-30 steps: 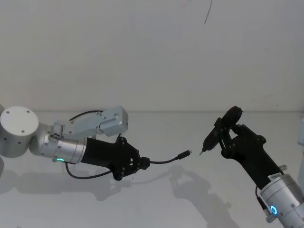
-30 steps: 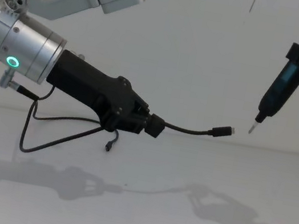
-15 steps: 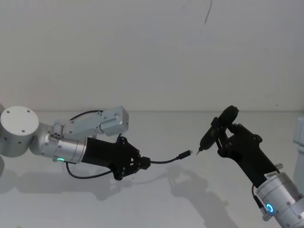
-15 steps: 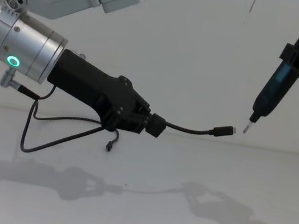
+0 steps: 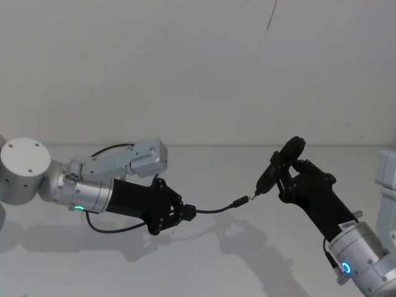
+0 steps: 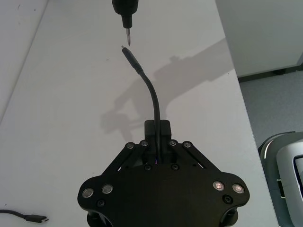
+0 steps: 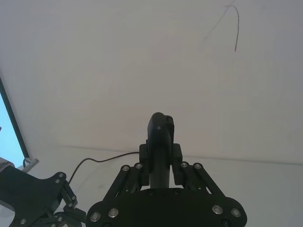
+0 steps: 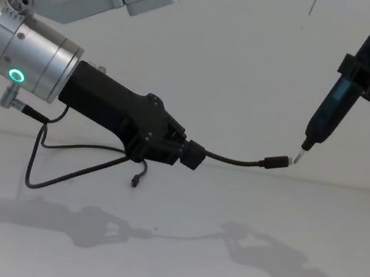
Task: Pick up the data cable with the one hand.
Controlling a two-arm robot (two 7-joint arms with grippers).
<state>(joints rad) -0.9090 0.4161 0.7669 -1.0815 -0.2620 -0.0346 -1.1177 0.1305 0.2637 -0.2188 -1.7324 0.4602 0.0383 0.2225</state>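
Left end effector (image 8: 186,154), on the silver arm with the green ring (image 8: 15,75), is raised above the white bench (image 8: 172,251). Its fingers are closed on the cable (image 8: 234,162) close behind one plug; the wrist view shows the cord pinched between the fingers (image 6: 157,142). From the grip the short free end runs out to the right, clear of the bench, ending in a silvery-tipped plug (image 8: 277,162). The rest of the cable hangs back under the arm in a slack loop (image 8: 68,172), with its other plug (image 8: 134,181) dangling below the end effector.

Right end effector (image 5: 286,178), toward the right side of the bench, is closed round a slim black tool (image 8: 327,113) with a thin metal tip. The tip (image 8: 298,157) points down and left and sits just beside the silvery plug. Contact between tip and plug cannot be confirmed.
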